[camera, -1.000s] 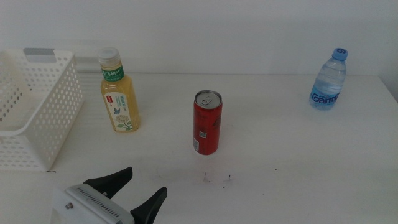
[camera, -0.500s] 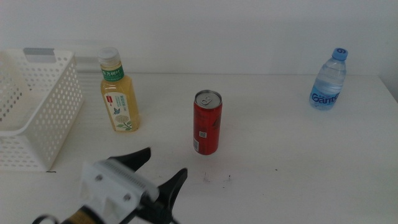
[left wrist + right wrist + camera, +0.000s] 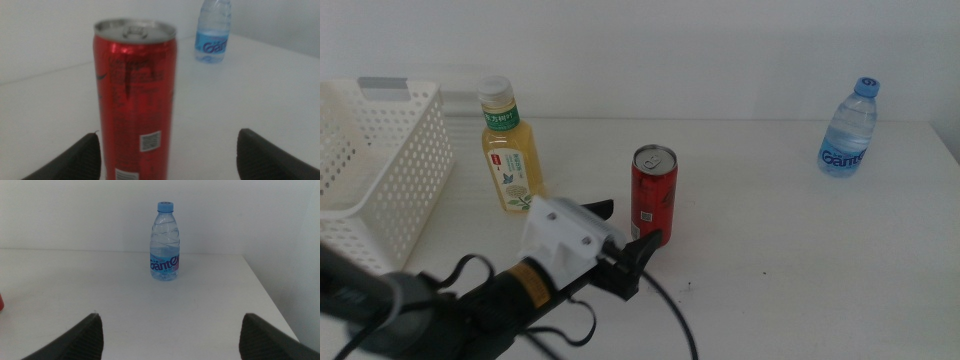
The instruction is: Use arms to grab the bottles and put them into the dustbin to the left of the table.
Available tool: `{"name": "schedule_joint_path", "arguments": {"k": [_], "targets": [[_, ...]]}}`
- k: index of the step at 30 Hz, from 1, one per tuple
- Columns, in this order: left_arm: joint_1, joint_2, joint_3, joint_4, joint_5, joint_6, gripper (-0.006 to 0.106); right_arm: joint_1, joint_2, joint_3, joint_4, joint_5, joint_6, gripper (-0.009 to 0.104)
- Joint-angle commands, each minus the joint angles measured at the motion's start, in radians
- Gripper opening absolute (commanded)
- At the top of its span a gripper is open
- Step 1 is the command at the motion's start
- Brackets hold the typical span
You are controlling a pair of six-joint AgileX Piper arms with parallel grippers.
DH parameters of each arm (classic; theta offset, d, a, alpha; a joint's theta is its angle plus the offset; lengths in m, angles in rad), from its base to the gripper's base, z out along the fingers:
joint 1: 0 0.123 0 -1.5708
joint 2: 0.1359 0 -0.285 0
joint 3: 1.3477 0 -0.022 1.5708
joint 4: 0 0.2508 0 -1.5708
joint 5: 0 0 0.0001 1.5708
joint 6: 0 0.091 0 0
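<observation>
Currently, nearest the middle camera, the left end effector [image 3: 625, 232] reaches in from the lower left on a black cabled arm, with white casing behind its jaws. The jaws are spread wide, and their tips sit just beside the red can [image 3: 654, 197]; in the left wrist view the can [image 3: 134, 97] stands upright between the two jaw tips, nearer one of them, with no contact visible.

Count: three drink containers, one dustbin, all upright on the desk [image 3: 780, 240].
- One red can, mid-desk, pull tab on top.
- One yellow tea bottle [image 3: 511, 148], green label, white cap, to the left of the can and a little farther back.
- One clear water bottle [image 3: 848, 128], blue cap, far right at the back edge, well apart from the others.
- One white perforated dustbin [image 3: 382, 180], at the left edge beside the tea bottle, grey tag on its rim.

The right end effector [image 3: 170, 330] shows only in its own wrist view: jaws spread wide, nothing between them, facing the water bottle [image 3: 164, 242] from a distance.

Desk surface: plain white, a few small dark specks in front of the can. A bare white wall [image 3: 700, 50] stands behind.
</observation>
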Motion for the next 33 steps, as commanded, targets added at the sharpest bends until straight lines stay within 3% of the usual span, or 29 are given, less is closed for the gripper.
{"name": "schedule_joint_path", "arguments": {"k": [1, 15, 33], "targets": [[0.004, 0.041, -0.048, 0.005, 0.028, -0.016, 0.091, -0.007, -0.005, 0.003, -0.010, -0.012, -0.006, 0.072], [0.004, 0.240, -0.292, -0.050, 0.117, -0.033, 0.091, -0.007, -0.005, 0.003, -0.010, -0.012, -0.006, 0.072], [0.004, 0.317, -0.418, -0.025, 0.144, -0.033, 0.091, -0.007, -0.005, 0.003, -0.010, -0.012, -0.006, 0.072]]}}
